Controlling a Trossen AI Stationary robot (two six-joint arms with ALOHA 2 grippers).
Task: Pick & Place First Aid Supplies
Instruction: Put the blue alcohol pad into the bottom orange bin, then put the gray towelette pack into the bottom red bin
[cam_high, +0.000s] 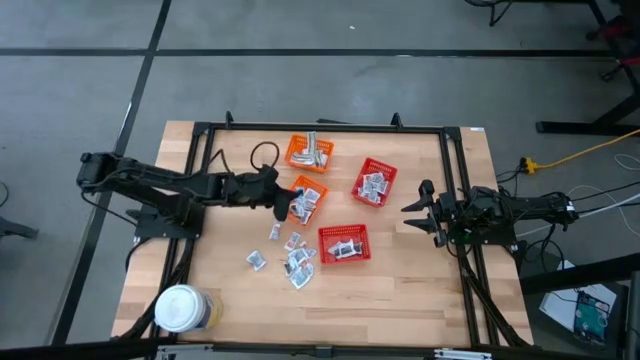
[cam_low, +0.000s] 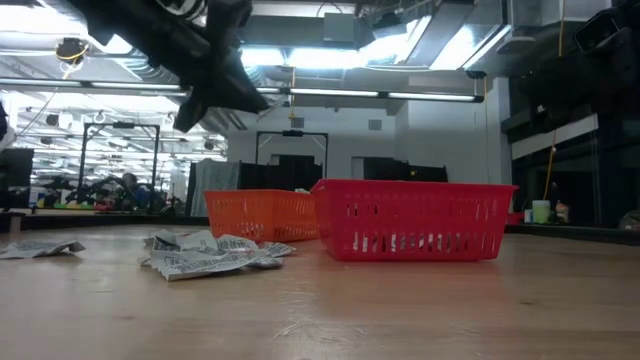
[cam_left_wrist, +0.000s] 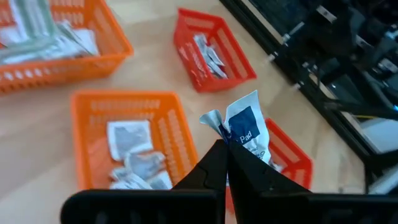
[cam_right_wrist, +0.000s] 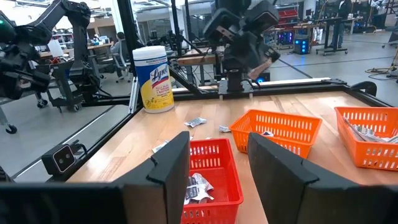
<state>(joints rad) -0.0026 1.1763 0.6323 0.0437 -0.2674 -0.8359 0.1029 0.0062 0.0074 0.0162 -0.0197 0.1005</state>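
Note:
My left gripper (cam_high: 284, 205) (cam_left_wrist: 225, 148) hovers above the table at the left edge of the middle orange basket (cam_high: 307, 200) (cam_left_wrist: 127, 140), shut on one small silvery-white sachet with a blue panel (cam_left_wrist: 247, 127). Several more sachets lie loose and flat on the wood (cam_high: 288, 256) (cam_low: 210, 255), and others lie inside the baskets. In the low view the left arm (cam_low: 200, 55) is high above the loose sachets. My right gripper (cam_high: 412, 208) (cam_right_wrist: 217, 163) waits open near the table's right edge, level, pointing toward the baskets, holding nothing. My left gripper pinches the sachet by its lower edge (cam_left_wrist: 234, 139) between the two fingertips (cam_left_wrist: 214, 158). The sachet is lifted clear and sticks out beyond the fingertips, crumpled at one corner, over the left edge of the orange basket.
Two orange baskets (cam_high: 309, 152) and two red ones (cam_high: 374, 182) (cam_high: 343, 243) sit mid-table, each holding sachets. A large white-lidded jar (cam_high: 182, 310) (cam_right_wrist: 152, 74) stands at the near left corner. A black frame rail (cam_high: 455, 190) borders the table. Bare wood lies near the near edge (cam_high: 400, 300).

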